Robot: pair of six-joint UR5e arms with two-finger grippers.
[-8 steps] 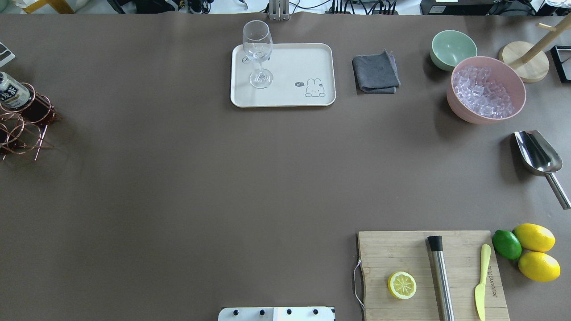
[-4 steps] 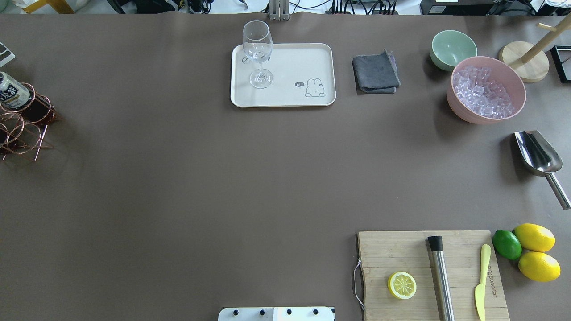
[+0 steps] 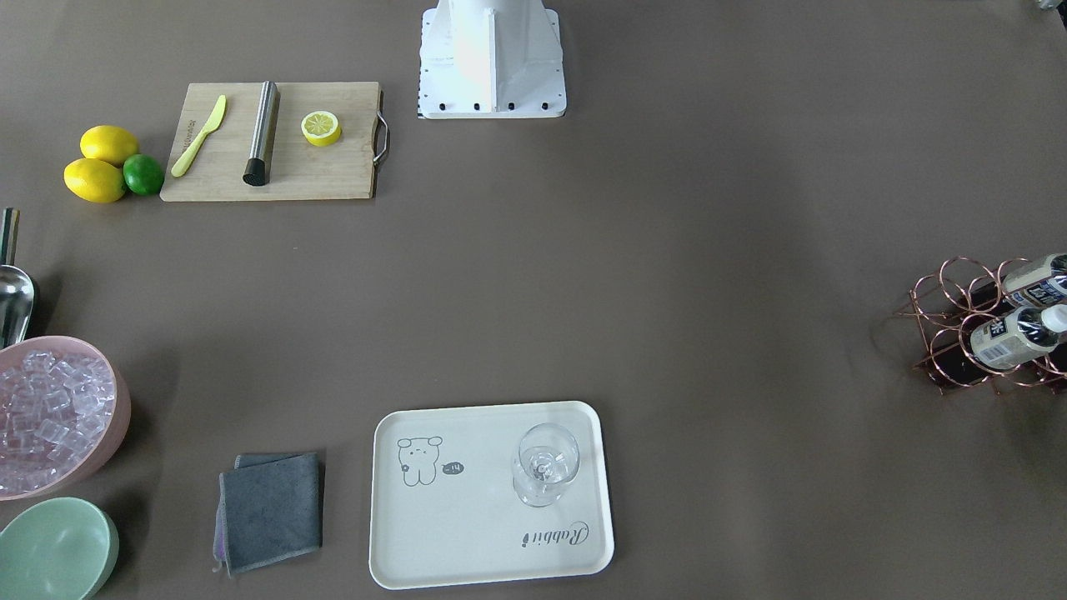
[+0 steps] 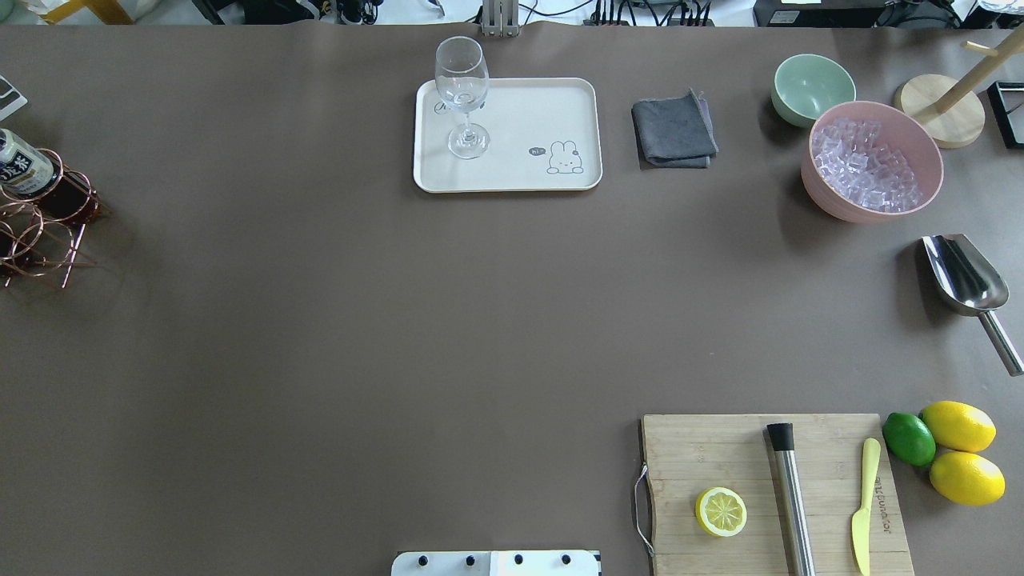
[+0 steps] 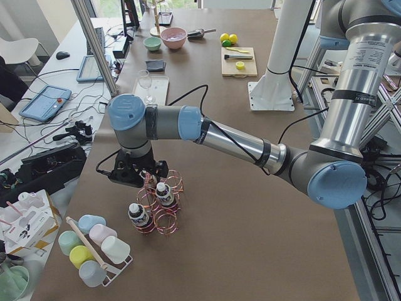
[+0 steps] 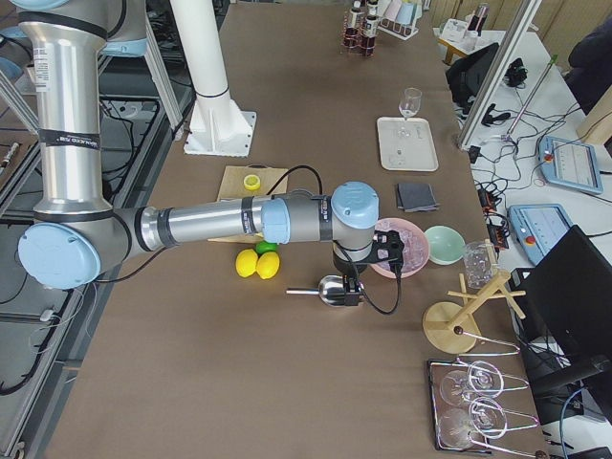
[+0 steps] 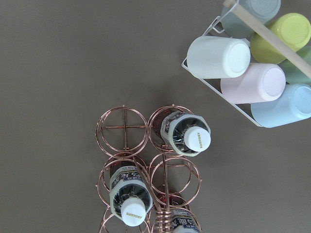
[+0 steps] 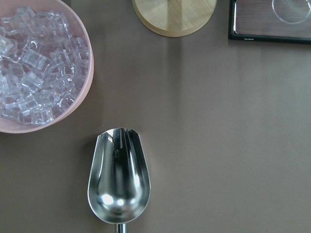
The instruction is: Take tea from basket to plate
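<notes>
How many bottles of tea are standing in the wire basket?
3. In the left wrist view, one tea bottle stands in the upper right ring of the basket, a second in the middle left ring, and a third is half hidden at the lower edge.

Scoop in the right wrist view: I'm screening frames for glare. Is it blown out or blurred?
Right wrist view: the scoop shows bright mirror-like highlights in its bowl, but its edges are sharp; the ice cubes glint mildly. Overhead view: the same scoop carries a pale reflection and casts a soft shadow leftward.
</notes>
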